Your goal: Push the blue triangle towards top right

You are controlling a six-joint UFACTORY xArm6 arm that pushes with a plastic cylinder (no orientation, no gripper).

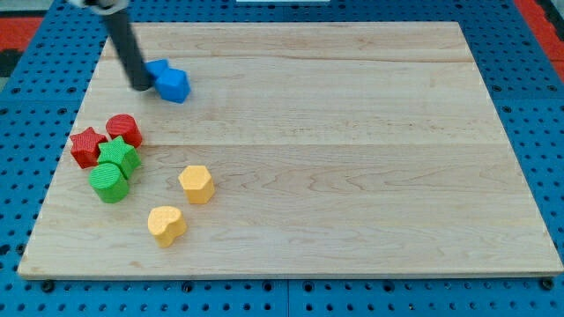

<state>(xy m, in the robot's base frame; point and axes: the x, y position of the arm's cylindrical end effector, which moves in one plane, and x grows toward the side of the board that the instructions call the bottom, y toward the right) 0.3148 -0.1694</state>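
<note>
Blue triangle (159, 70) lying flat near the board's top-left corner, partly hidden; touching a second, chunkier blue block (174, 84) at its lower right; shape only partly discernible.

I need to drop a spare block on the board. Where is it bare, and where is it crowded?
Bare: everything right of the blue blocks and the yellow blocks, out to the board edge. Crowded: the view's left, where red and green blocks cluster, and top left, around my tip.
</note>
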